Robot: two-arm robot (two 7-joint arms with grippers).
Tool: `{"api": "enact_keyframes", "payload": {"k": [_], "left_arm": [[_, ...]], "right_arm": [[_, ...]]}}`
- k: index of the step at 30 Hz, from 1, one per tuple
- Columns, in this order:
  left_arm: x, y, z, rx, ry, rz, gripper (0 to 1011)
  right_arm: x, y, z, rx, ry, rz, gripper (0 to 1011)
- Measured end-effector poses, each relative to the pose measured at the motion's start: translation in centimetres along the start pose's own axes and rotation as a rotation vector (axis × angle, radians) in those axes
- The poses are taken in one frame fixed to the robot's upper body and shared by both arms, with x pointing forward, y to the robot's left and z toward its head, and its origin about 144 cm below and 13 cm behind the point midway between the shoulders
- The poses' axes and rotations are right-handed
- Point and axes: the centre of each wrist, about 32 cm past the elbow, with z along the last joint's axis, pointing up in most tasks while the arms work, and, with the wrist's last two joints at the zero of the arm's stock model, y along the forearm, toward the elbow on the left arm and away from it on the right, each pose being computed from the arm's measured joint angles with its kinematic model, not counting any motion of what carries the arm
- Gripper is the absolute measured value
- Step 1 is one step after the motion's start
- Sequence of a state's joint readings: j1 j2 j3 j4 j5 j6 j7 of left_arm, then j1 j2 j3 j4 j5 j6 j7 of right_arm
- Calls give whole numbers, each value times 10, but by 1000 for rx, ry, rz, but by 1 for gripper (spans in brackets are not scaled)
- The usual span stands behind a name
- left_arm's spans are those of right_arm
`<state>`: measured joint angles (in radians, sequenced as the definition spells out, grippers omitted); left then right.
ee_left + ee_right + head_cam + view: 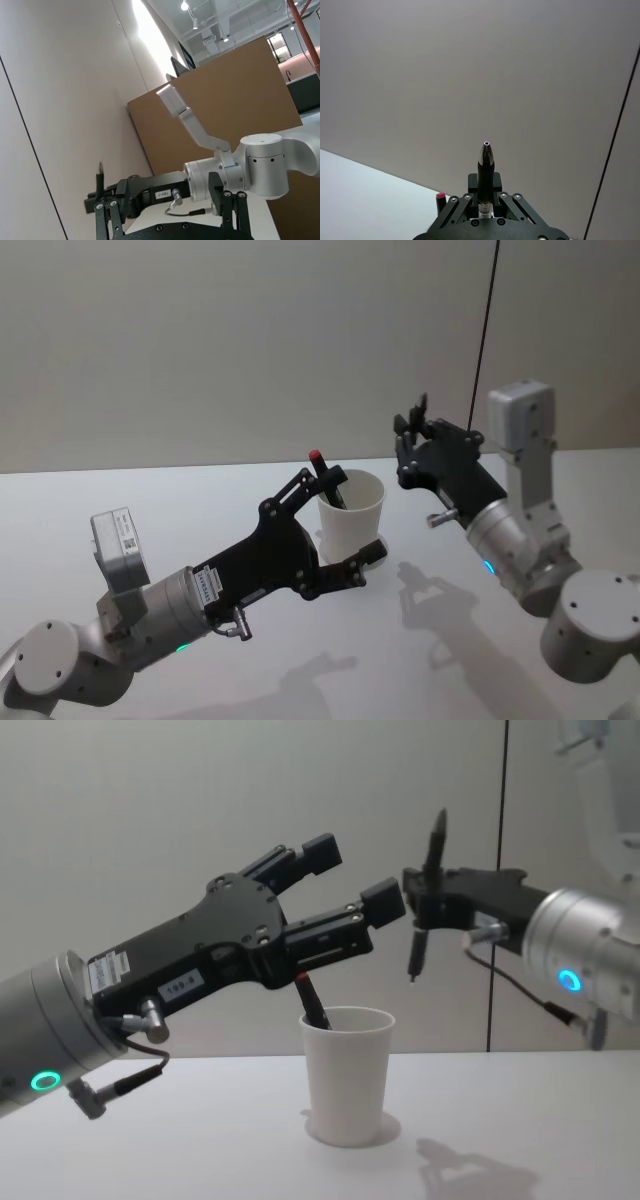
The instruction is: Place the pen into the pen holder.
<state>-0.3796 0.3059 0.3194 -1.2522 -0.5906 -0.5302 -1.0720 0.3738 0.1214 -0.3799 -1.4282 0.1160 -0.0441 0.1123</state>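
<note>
While the right gripper [412, 430] grips a black pen [421, 410] upright, up and to the right of the cup [350, 512], I'd swing it over the rim, keep the pen near vertical, lower it, then let go. In the head view the left gripper [350, 523] has its fingers spread wide either side of the cup, holding nothing; I'd keep it out of the way. A red-capped pen [325, 478] already leans inside the cup. Left wrist view: the right gripper [100, 200] sits across from me, pen tip [100, 176] sticking up. Right wrist view: pen [485, 167] pinched between the fingers, red cap [440, 198] low beside them. Chest view: held pen [428, 890] hangs above and right of the cup [348, 1072], well clear of the rim. Count: two pens, one cup, two grippers.
</note>
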Motion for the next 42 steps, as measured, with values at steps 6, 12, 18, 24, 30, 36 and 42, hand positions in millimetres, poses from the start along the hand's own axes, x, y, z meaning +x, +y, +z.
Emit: {"api": "enact_keyframes", "payload": {"k": [6,12,18,24,30,36,42], "left_arm": [[0,0,0,0,0,0,1000],[0,0,0,0,0,0,1000],[0,0,0,0,0,0,1000],[0,0,0,0,0,0,1000],[0,0,0,0,0,0,1000],[0,0,0,0,0,0,1000],[0,0,0,0,0,0,1000]], "right_arm": [[-5,11,-2,-15,-6,28,134],[-11,22,-5,-28,-9,59,200],[-15,30,-8,-33,-10,77,368],[-17,35,-9,-28,-7,83,529],[-17,38,-10,-19,-3,86,750],[-17,40,-10,-8,4,87,911],[-16,40,-10,0,9,87,1001]]}}
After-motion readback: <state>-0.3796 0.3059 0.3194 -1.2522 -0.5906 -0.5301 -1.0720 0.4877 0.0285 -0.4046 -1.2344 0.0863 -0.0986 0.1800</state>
